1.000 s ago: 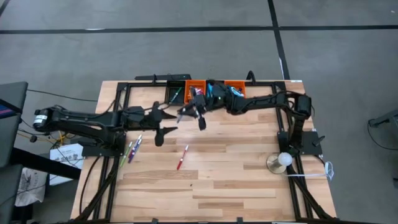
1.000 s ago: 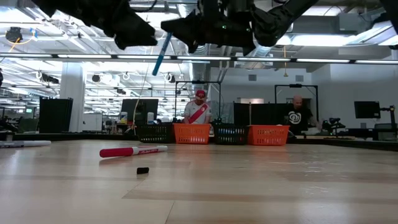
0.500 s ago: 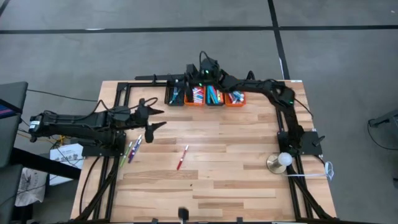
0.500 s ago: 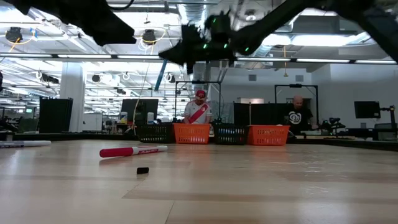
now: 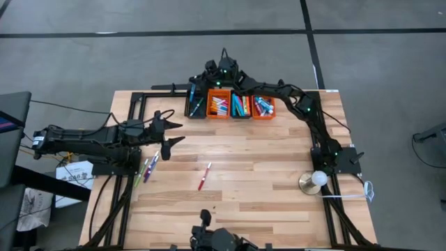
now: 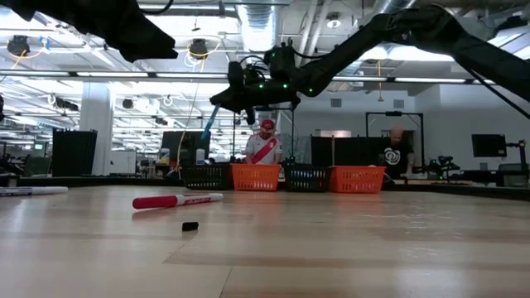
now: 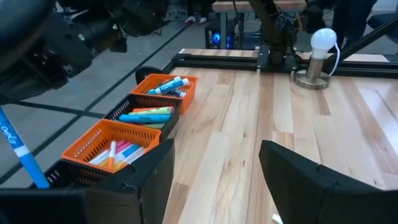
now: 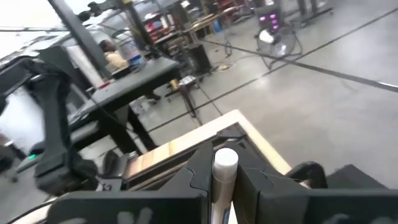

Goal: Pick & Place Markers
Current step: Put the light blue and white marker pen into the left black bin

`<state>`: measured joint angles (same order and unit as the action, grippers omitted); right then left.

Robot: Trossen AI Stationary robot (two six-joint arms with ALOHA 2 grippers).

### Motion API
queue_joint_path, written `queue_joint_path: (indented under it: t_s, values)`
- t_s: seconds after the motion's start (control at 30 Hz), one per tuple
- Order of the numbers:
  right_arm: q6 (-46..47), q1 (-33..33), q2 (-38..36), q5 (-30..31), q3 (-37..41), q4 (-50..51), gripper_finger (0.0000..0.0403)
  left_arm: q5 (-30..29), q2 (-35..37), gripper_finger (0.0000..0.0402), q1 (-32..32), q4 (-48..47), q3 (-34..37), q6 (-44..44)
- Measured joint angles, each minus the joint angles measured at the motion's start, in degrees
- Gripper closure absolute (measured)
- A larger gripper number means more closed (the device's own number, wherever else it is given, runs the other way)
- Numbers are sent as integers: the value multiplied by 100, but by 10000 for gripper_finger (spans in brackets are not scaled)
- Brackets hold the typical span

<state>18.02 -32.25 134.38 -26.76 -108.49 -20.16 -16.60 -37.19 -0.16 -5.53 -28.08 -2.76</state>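
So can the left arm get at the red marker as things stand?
Probably yes: the left gripper is open and empty, and the red marker lies alone on bare table nearby.

the right arm stretches from its base at the counter's right side, up along the right edge and then across the far edge toward the middle, its wrist lit by small green lights. the right tool [image 5: 193, 89] hangs high over the far edge of the counter, its fingers [image 8: 193, 176] closed tight on a blue marker [image 6: 207, 126] that dangles tilted beneath it, a white end of the marker showing between the fingers. the left arm is held high and nearly level, reaching in from the counter's left side. the left tool [image 5: 169, 132] hovers over the left part of the counter, its fingers [image 7: 298, 171] spread wide apart and holding nothing.
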Motion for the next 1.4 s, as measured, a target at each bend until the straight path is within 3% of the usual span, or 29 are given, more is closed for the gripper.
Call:
queue_joint_path:
  t_s: [0.17,0.37,0.5,0.8,1.03,1.4]
  values:
    - [395,2,-1,205,3,46,380,-4,0,171,0,-3,0,2]
    - [1081,114,-1,898,3,88,379,-9,0,170,0,-1,0,22]
    - [1672,167,-1,965,3,133,372,-11,0,171,0,-1,0,125]
    - [1983,229,-41,2111,11,1014,378,-9,-2,171,-15,-1,0,177]
    - [2253,165,-41,2199,11,1330,358,-9,-4,170,-15,-1,0,175]
    - [2208,223,-41,1819,11,1337,350,-9,-4,169,-13,36,0,162]
